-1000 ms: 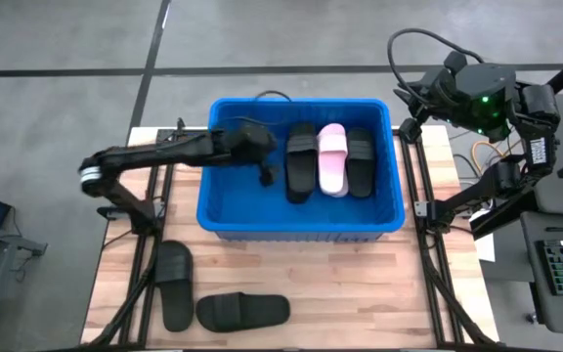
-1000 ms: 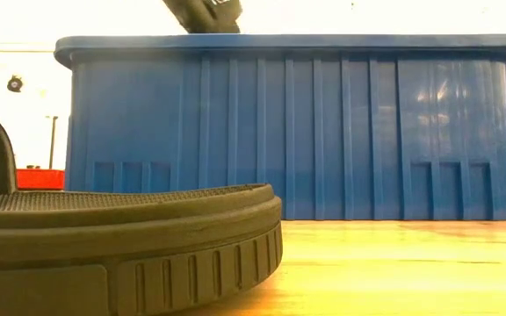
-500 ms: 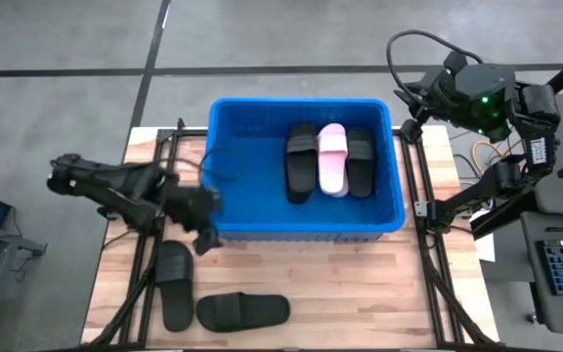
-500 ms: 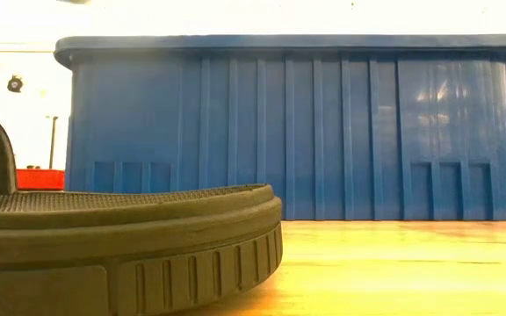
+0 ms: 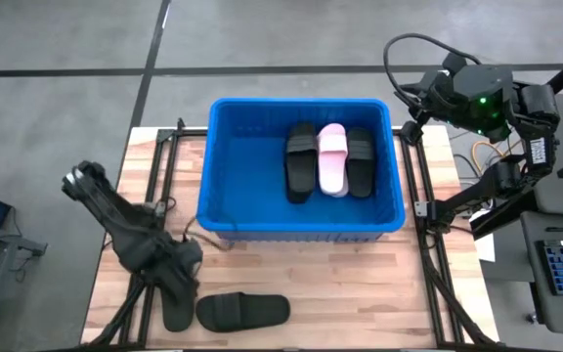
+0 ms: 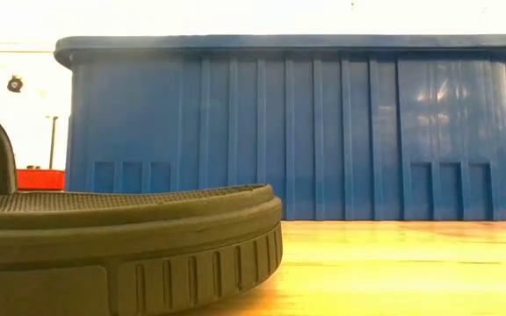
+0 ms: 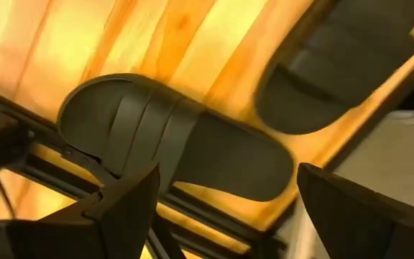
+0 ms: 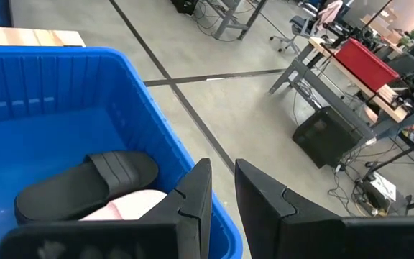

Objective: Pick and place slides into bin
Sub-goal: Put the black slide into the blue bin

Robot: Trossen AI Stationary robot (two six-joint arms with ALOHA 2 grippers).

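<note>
Readable text: none is found in any view.
Bin walls: no label or number is seen.
Slides: no brand is made out.

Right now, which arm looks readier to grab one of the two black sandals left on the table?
The left. Its pincer hangs open right above the nearer black slide, while the right pincer waits by the bin's far corner.

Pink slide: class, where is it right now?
In the high view, the pink slide lies inside the bin, right of centre, between two black slides.
</note>
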